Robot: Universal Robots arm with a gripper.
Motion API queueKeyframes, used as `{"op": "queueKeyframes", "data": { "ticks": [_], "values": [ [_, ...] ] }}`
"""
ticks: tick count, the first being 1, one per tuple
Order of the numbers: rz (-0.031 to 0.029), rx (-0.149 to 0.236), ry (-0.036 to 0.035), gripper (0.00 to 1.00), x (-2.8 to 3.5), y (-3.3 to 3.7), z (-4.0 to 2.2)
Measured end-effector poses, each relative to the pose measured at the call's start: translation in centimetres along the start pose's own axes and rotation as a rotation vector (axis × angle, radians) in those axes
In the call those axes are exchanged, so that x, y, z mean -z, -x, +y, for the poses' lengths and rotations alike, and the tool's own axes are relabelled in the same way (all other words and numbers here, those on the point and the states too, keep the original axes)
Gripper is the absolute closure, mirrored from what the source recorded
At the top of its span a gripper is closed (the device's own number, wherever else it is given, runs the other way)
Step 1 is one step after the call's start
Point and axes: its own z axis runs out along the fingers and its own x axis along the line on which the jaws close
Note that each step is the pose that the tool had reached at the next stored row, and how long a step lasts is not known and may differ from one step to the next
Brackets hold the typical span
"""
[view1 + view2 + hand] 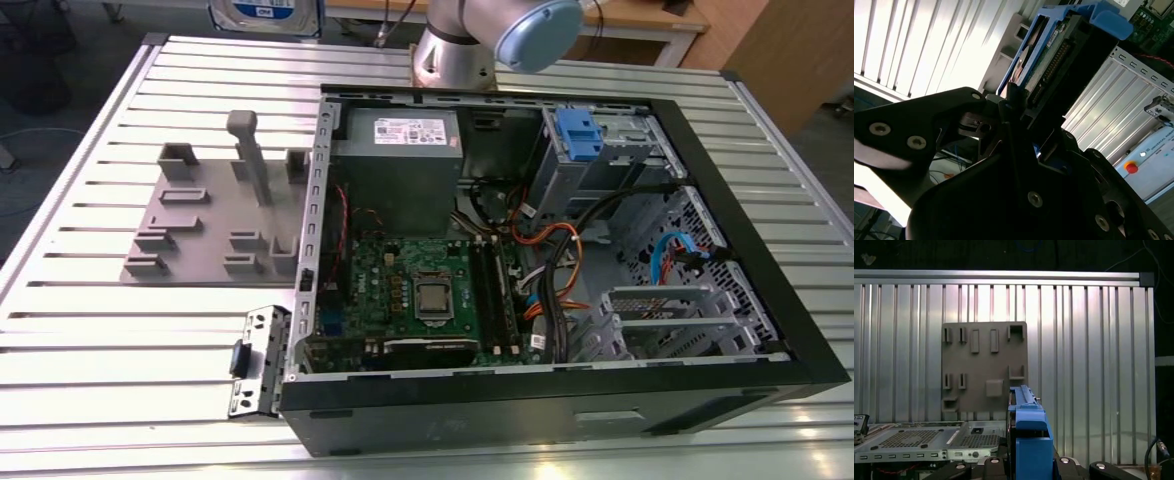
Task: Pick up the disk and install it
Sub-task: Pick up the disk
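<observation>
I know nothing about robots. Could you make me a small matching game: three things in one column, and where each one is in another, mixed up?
Things:
1. disk
2. grey plate
3. green circuit board

Places:
A. inside the open computer case
B. clamped in the gripper
C. flat on the ribbed table

Pairs: 1-B, 2-C, 3-A.

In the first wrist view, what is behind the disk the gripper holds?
Behind the disk is the grey slotted holder plate on the ribbed metal table. The disk covers one corner of the plate and a strip of table; anything there is hidden.
</observation>
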Motion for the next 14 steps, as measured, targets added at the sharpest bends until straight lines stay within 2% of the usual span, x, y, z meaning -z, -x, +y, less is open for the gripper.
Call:
{"op": "queueKeyframes", "data": {
  "ticks": [4, 5, 6, 14],
  "values": [
    [0.0, 0.0, 0.0003, 0.64, 0.0, -0.04, -0.64],
    [0.0, 0.0, 0.0007, 0.64, 0.0, -0.09, -1.2],
    [0.0, 0.0, 0.0014, 0.64, 0.0, -0.2, -2.06],
    [0.0, 0.0, 0.0016, 0.64, 0.03, -0.91, -2.95]
  ]
}}
